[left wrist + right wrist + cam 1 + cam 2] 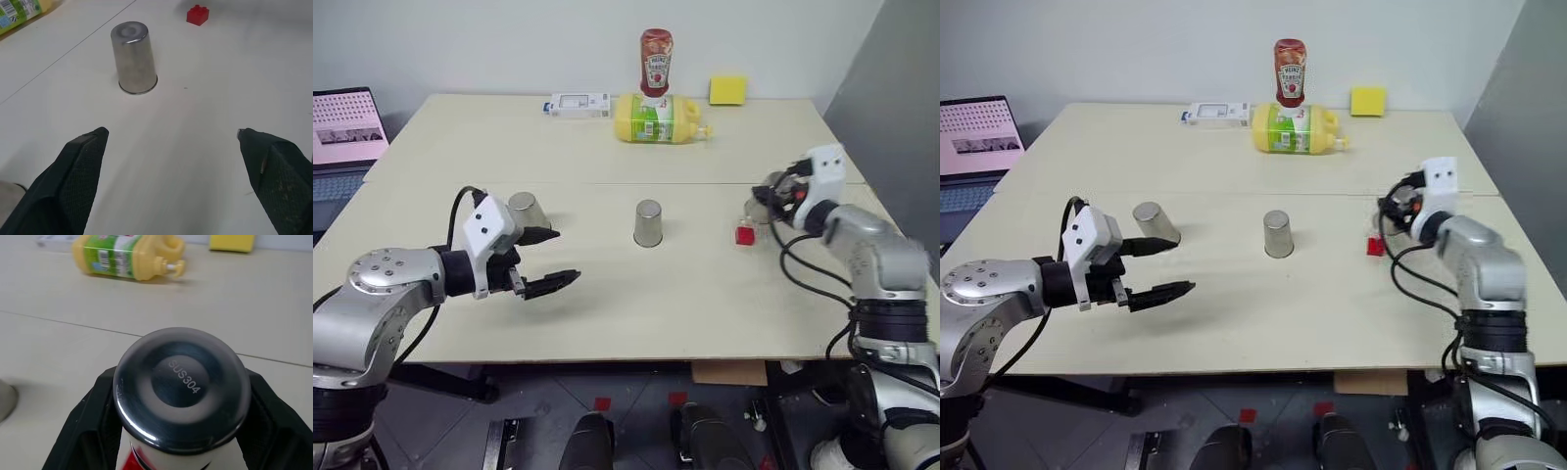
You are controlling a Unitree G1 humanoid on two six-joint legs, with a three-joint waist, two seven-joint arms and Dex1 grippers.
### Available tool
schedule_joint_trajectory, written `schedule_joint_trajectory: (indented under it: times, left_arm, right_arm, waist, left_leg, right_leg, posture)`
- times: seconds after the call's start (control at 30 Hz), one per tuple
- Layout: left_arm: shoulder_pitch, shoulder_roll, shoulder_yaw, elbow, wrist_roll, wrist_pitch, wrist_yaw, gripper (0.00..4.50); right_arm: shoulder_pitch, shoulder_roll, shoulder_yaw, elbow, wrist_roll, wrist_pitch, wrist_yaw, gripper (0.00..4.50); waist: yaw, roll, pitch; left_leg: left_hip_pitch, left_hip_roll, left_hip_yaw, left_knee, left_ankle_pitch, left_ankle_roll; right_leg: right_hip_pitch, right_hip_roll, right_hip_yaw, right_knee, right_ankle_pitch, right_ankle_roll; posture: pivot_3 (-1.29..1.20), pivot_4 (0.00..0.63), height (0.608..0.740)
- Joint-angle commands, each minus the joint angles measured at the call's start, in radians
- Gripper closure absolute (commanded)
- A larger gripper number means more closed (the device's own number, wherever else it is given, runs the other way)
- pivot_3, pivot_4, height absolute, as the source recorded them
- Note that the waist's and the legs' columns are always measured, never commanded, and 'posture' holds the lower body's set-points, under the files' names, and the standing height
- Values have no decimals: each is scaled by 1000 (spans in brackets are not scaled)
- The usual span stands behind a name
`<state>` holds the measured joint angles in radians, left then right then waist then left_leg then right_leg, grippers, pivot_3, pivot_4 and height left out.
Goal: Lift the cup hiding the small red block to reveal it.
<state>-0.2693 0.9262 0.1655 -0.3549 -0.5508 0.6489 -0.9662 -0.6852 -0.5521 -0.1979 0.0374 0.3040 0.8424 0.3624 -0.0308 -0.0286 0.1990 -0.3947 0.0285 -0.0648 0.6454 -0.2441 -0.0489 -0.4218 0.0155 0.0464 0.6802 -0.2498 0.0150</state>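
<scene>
Cup (181, 391) is clamped in right pincer (771, 206), raised so red block (744, 235) at its 6 o'clock is exposed; left pincer (553, 259) is held released.

**Stamp on the cup base, labels at the table's far edge**

The clearest lettering from where I stand is "SUS304", stamped into the dark round base of the cup (181, 387), at the centre of the right wrist view.

At the top centre of the head views, the ketchup bottle (656, 61) stands cap-down and carries a label with a brand line across it, too small to spell out. Just below it lies the yellow bottle (658, 118) with a green label and a barcode patch; its print cannot be read. Left of that, the white box (578, 105) bears dark printing, also illegible.
</scene>
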Motion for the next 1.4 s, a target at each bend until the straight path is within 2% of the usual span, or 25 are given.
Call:
schedule_joint_trajectory:
  times: [0.03, 0.37, 0.43, 0.6, 0.8, 0.93, 1.13, 1.27, 1.4]
  left_arm:
    - [-65, -23, -37, -23, -16, -5, -9, 0]
    - [-101, -34, -84, -10, 4, -5, -9, 0]
    - [-94, -32, -78, -18, 3, -1, -3, 0]
    - [-64, -31, -56, -44, -4, 15, 25, 0]
    - [-21, -7, -14, -52, -6, 23, 32, 0]
    - [20, 20, 38, -39, 10, 9, 36, 0]
    - [43, 42, 135, 4, 5, 26, 57, 0]
    - [117, 62, 190, -18, -9, 49, 39, 0]
    - [194, 79, 235, -45, -12, 73, 29, 0]
  right_arm:
    - [31, -29, -42, -11, -17, 54, -44, 1860]
    - [55, 26, -46, 117, -52, 0, -125, 1860]
    - [53, 37, -54, 136, -49, -11, -133, 1150]
    - [31, 65, -119, 131, -17, -42, -160, 51]
    - [11, 44, -142, -20, 33, -66, -108, 18]
    - [73, -2, -101, -213, 100, -78, 34, 18]
    - [234, -127, -66, -449, 244, -31, 274, 18]
    - [363, -191, -66, -527, 307, -25, 375, 18]
    - [468, -220, -74, -568, 378, 39, 407, 18]
  waist:
    - [-1, 0, 0]
    - [-26, 0, 0]
    - [-26, 0, 0]
    - [-25, 0, 0]
    - [-25, 0, 0]
    - [-25, 1, 1]
    - [-18, 1, 1]
    - [-16, 1, 1]
    - [-15, 1, 1]
  left_leg:
    - [0, 0, 0, 0, 0, 0]
    - [1, 0, 1, 0, 0, 0]
    - [1, 0, 1, 0, 0, 0]
    - [1, 0, 1, 0, 0, 0]
    - [1, 0, 1, 0, 0, 0]
    - [1, 1, 0, -1, 0, 0]
    - [1, 0, -1, -1, 0, 0]
    - [1, 0, 0, 0, 0, 0]
    - [2, 1, 0, 0, 0, 0]
  right_leg:
    - [0, 0, 0, 0, 0, 0]
    - [0, 1, 2, 1, 0, 0]
    - [0, 1, 1, 1, 0, 0]
    - [0, 1, 2, 1, 0, 0]
    - [0, 1, 1, 1, 0, 0]
    - [-1, 1, 1, 1, 0, 0]
    - [0, 0, 0, 0, 0, 0]
    - [1, 0, 0, 0, 0, 0]
    - [1, 0, 0, 0, 0, 0]
  posture:
    - [0, 150, 740]
    - [0, 150, 740]
    - [0, 150, 740]
    - [0, 150, 740]
    - [0, 150, 740]
    - [0, 150, 740]
    - [0, 150, 740]
    - [0, 150, 740]
    - [0, 150, 740]
